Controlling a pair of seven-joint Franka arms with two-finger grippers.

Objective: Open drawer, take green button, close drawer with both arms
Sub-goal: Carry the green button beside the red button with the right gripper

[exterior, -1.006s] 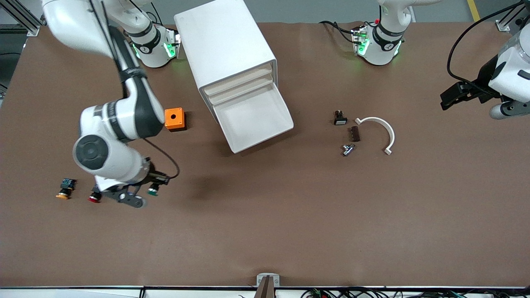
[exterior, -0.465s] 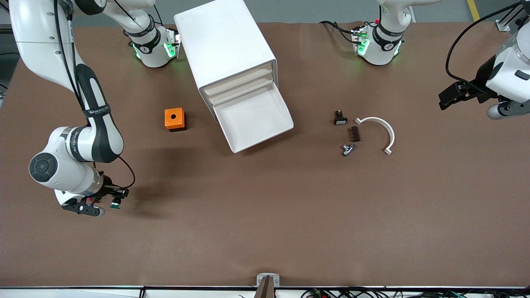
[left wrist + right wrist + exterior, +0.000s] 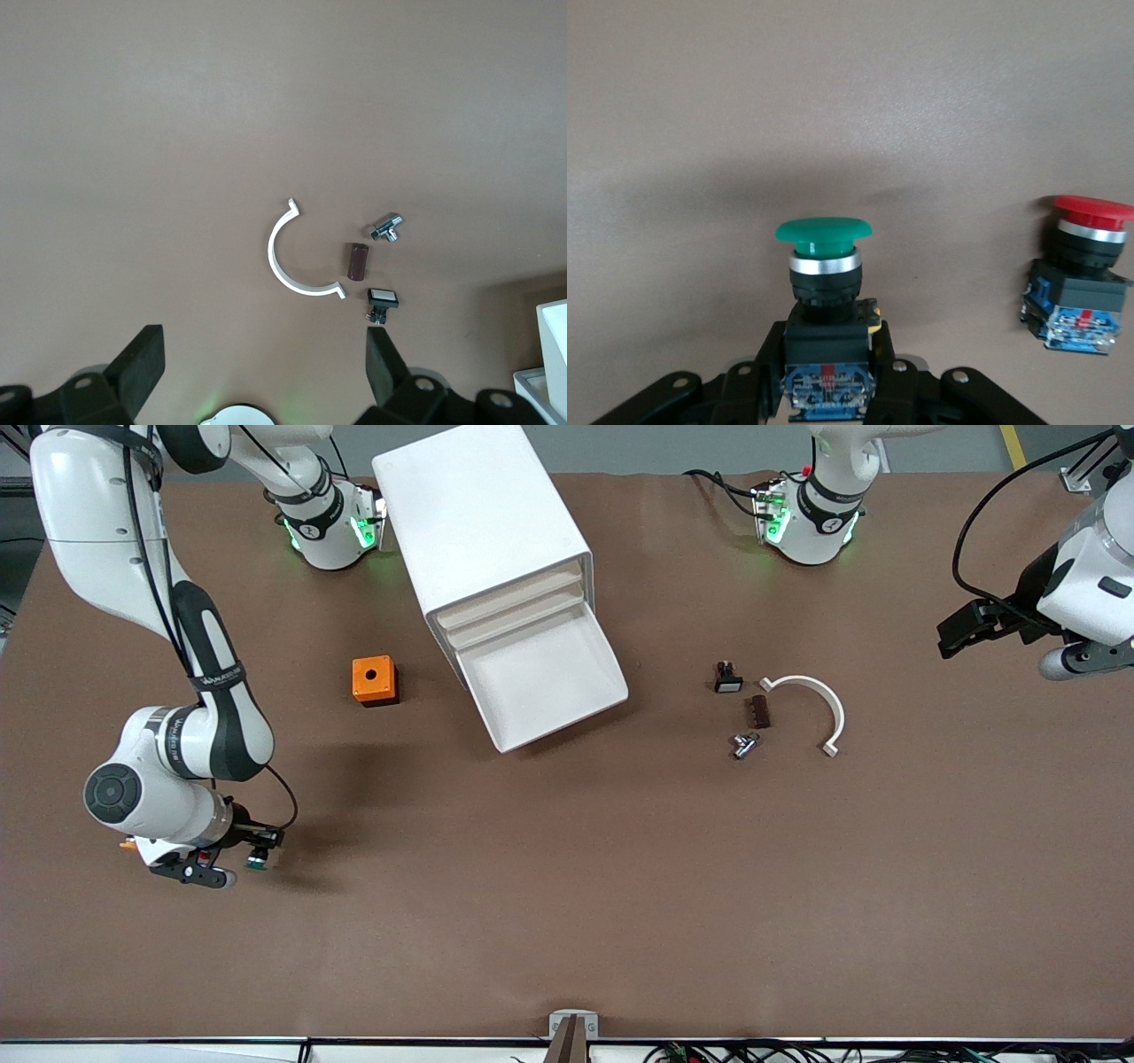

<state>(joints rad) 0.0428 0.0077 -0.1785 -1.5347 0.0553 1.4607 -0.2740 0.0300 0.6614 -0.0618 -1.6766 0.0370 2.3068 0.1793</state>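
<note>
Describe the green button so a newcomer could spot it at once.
Start at the white cabinet, then go toward the right arm's end of the table. The right pincer is shut on the green button; the neighbouring red-capped button lies free.

Small lettering runs along the black band of the right arm (image 3: 211, 682), too small to read; nothing else carries legible text.

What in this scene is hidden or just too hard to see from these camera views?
- Orange-capped push button: front view, nearly all covered by the right arm.
- Red-capped push button: front view, mostly behind the right gripper; clear in the right wrist view.
- Small chrome metal fitting: too small to identify.
- Left gripper: front view, fingertips indistinct; wrist view cuts its fingers.
</note>
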